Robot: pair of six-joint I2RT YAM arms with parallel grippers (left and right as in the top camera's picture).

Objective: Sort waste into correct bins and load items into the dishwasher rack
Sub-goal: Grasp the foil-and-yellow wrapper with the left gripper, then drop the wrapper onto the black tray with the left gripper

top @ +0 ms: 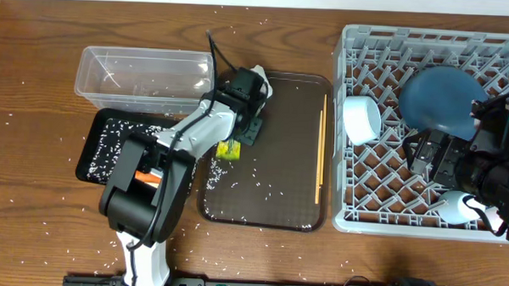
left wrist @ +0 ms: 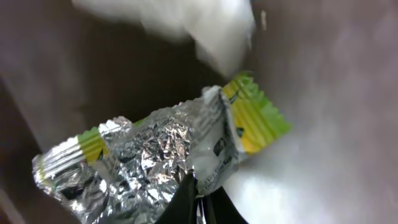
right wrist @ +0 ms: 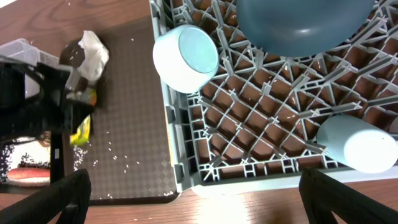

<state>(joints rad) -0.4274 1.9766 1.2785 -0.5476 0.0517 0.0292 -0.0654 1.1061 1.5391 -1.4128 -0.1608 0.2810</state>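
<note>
Sorting of waste: left claw (left wrist: 196,190) seems closed on the wrapper (left wrist: 155,149), at nine o'clock of the brown tray (top: 278,190). Next, probably, lift it to the black tray at nine o'clock. Right claw (right wrist: 196,183) is open.

Colours: crinkled foil wrapper (left wrist: 155,149) silver inside, green-yellow striped ends. Square plastic lattice rack (top: 381,177) grey. Large round bowl (top: 438,103) in rack, dark blue. Shallow rectangular tray (top: 89,150) left of rack, black, speckled with white rice grains (top: 112,136).
</note>
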